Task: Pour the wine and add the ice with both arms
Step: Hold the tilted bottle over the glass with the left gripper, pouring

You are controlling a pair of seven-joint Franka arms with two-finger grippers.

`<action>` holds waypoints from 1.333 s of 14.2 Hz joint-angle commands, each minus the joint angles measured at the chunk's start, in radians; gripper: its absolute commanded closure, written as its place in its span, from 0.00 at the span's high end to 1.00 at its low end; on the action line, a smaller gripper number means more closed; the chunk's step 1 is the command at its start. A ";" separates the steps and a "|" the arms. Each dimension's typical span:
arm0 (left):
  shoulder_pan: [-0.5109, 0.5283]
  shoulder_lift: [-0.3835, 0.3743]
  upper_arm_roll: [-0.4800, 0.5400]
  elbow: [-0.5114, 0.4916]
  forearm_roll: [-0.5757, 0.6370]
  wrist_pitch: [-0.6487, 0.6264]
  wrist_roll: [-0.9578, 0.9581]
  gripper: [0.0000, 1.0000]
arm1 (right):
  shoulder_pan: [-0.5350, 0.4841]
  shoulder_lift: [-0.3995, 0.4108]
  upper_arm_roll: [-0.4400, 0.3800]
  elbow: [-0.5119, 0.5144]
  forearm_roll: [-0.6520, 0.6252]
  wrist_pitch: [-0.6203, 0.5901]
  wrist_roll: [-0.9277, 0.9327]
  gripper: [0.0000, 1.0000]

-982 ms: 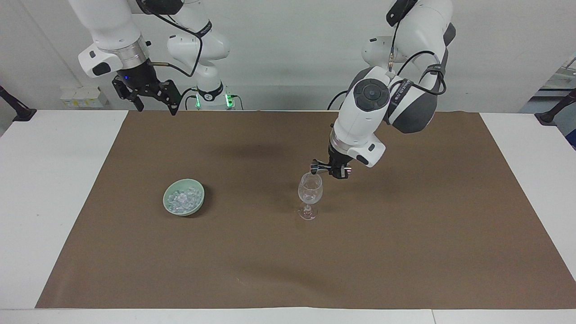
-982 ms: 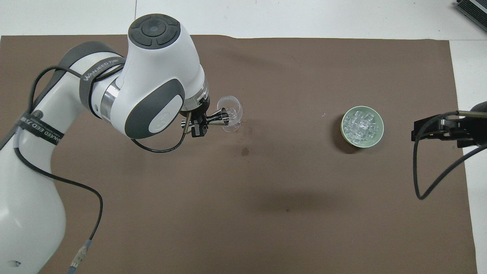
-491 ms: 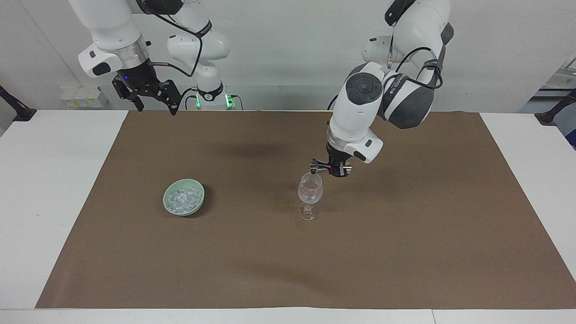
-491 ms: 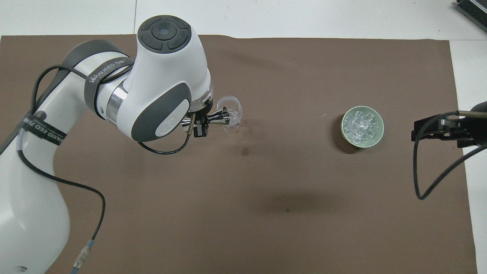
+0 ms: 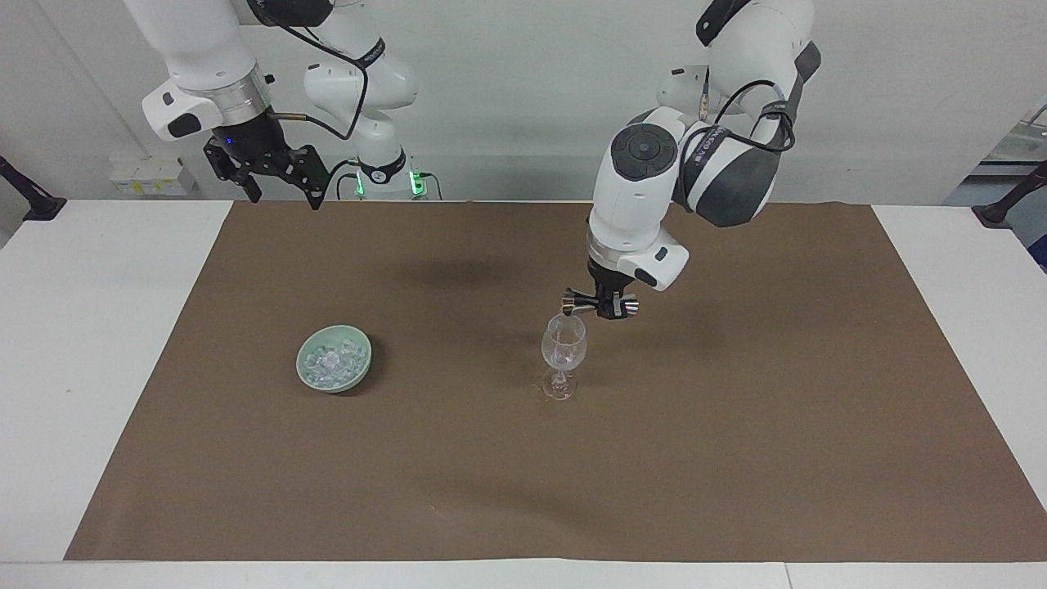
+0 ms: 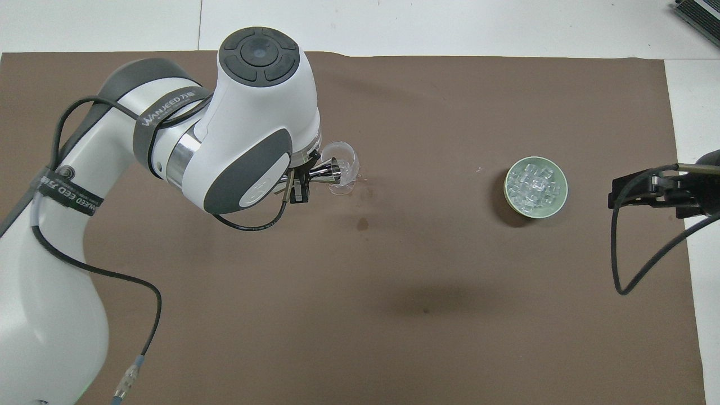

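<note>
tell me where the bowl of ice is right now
The pale green bowl of ice sits on the brown mat toward the right arm's end of the table, apart from the wine glass.

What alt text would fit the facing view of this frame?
The left gripper holds a small metal jigger tipped sideways over the rim of a stemmed glass on a brown mat. A green bowl of ice sits toward the right arm's end, where the right gripper waits open, raised.
</note>
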 commanded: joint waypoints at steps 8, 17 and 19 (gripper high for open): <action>-0.025 0.034 -0.003 0.055 0.047 -0.041 -0.044 0.00 | -0.015 -0.015 0.002 -0.016 0.027 0.009 -0.030 1.00; -0.027 0.044 -0.011 0.067 0.098 -0.015 -0.119 0.00 | -0.015 -0.015 0.002 -0.016 0.027 0.009 -0.027 1.00; -0.027 0.046 -0.012 0.065 0.098 -0.015 -0.122 0.00 | -0.016 -0.015 0.002 -0.016 0.027 0.011 -0.025 1.00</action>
